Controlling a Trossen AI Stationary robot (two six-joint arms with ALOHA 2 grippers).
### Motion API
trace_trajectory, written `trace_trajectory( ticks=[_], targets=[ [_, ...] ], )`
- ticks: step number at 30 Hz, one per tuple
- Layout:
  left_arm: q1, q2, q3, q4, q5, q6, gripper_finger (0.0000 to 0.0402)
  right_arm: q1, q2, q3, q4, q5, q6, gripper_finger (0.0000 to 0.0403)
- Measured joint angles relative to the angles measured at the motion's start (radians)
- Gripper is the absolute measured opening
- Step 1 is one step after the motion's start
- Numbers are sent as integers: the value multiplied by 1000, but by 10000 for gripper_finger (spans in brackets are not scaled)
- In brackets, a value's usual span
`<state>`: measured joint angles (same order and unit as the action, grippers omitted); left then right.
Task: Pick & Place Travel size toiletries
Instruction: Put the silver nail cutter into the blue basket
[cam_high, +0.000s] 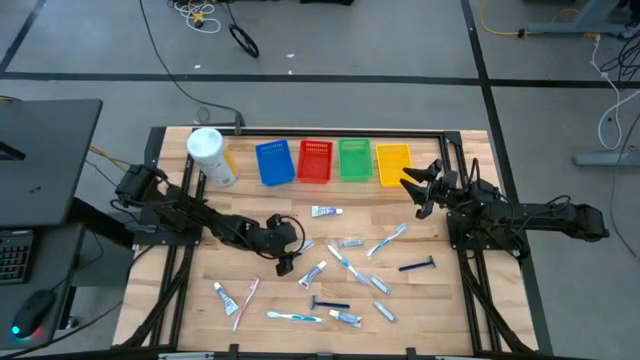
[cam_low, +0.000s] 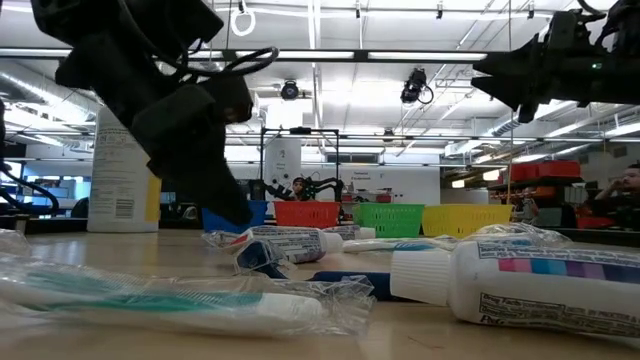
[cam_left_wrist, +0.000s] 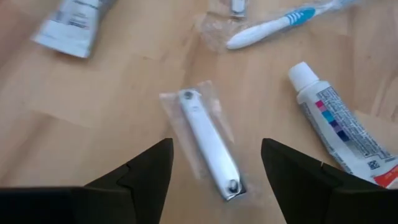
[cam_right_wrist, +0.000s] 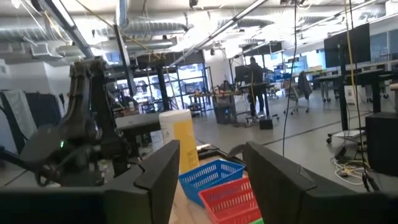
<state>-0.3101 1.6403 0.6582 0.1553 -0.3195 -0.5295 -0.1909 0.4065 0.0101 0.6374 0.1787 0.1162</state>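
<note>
Several travel toiletries lie scattered on the wooden table: small tubes (cam_high: 326, 211), toothbrushes (cam_high: 386, 240), and dark blue razors (cam_high: 417, 266). My left gripper (cam_high: 288, 258) is low over the table's middle and open. In the left wrist view its fingers (cam_left_wrist: 216, 144) stand on either side of a slim white item in a clear wrapper (cam_left_wrist: 205, 140), which lies flat on the wood and is not touched. A toothpaste tube (cam_left_wrist: 339, 134) lies beside it. My right gripper (cam_high: 420, 190) is open and raised above the table near the yellow basket, and it holds nothing (cam_right_wrist: 211, 155).
Blue (cam_high: 274, 162), red (cam_high: 315, 160), green (cam_high: 354, 159) and yellow (cam_high: 393, 163) baskets stand in a row along the far edge. A large white canister (cam_high: 210, 155) stands at the far left. More tubes (cam_high: 225, 297) and a toothbrush (cam_high: 294, 316) lie near the near edge.
</note>
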Motion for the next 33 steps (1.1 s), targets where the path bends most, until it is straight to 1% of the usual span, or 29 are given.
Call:
trace_trajectory(
  ticks=[6, 11, 14, 22, 27, 30, 33],
  targets=[
    [-41, 72, -1, 7, -79, -52, 255, 1, 0, 0, 29, -57, 0, 192],
    [-53, 92, 2, 11, -107, -65, 246, 1, 0, 0, 36, -59, 0, 192],
    [-55, 89, 1, 6, -120, -62, 224, 1, 0, 0, 44, -59, 0, 192],
    [-53, 88, -1, 2, -141, -101, 135, 1, 0, 0, 50, -59, 0, 192],
    [-44, 89, -2, 6, -153, -115, 90, 1, 0, 0, 50, -59, 0, 192],
    [-37, 89, -2, 8, -149, -116, 71, 1, 0, 0, 50, -58, 0, 192],
    [-34, 89, -2, 9, -144, -116, 68, 1, 0, 0, 50, -58, 0, 192]
  ],
)
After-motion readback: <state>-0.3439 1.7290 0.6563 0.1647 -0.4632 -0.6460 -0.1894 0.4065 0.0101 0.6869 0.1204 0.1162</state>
